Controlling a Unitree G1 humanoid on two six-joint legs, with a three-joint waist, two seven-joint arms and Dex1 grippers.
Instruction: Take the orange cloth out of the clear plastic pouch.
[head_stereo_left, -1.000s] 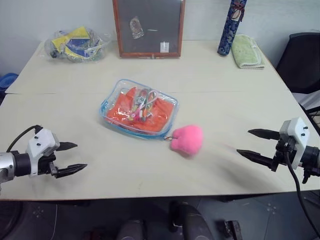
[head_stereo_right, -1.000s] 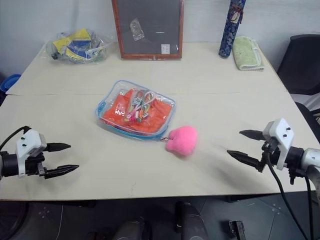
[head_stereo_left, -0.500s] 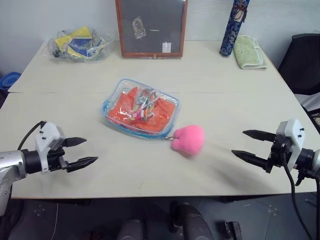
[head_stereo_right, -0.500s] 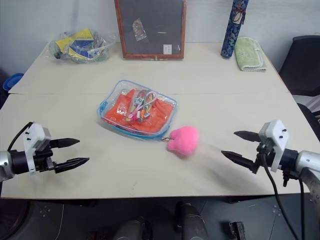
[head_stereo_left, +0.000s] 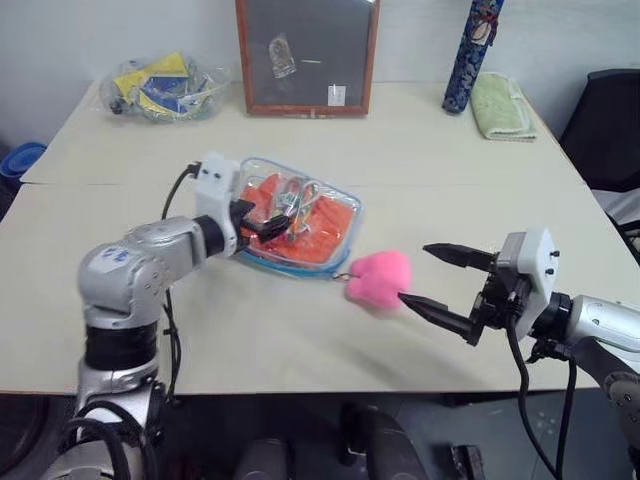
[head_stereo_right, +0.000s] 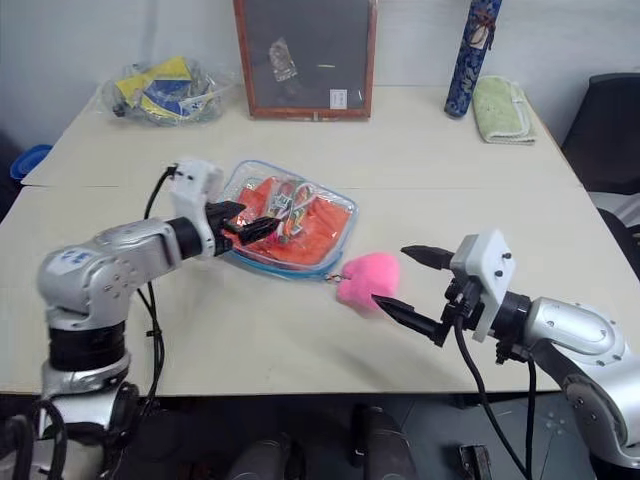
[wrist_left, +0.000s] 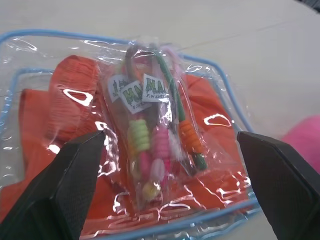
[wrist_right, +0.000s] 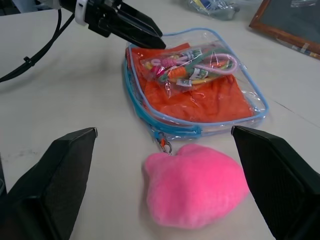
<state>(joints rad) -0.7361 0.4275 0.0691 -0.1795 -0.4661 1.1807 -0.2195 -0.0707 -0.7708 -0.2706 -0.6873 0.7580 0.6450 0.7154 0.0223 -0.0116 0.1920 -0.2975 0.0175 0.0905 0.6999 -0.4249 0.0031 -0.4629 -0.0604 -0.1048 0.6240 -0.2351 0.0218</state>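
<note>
The clear plastic pouch (head_stereo_left: 292, 222) lies flat near the middle of the pale surface (head_stereo_left: 420, 150), its blue zipper edging running round it. The orange cloth (wrist_left: 60, 110) is inside the pouch, spread across most of it, with a small packet of colourful bands (wrist_left: 152, 130) lying over it (whether inside the pouch or on top of it cannot be told). A pink fluffy ball (head_stereo_left: 378, 280) rests on the surface at the pouch's near right corner, joined to it by a short metal clasp (wrist_right: 163, 146).

The left gripper (head_stereo_right: 248, 222) reaches in from the left, its fingers (wrist_left: 70, 185) apart and empty, their tips over the pouch, either side of the small packet; contact cannot be confirmed. The right gripper (head_stereo_left: 432, 276) sits to the right of the pink ball, pointing left, fingers apart and holding nothing. Its nearer fingertip is just beside the ball; the other is raised above the surface.

At the far edge stand a framed dark board (head_stereo_left: 306, 55), a clear bag of yellow and blue items (head_stereo_left: 165, 87) to its left, and a blue patterned tube (head_stereo_left: 473, 55) with a pale green towel (head_stereo_left: 500, 103) to the right. A black chair (head_stereo_left: 608, 110) stands off the right side.
</note>
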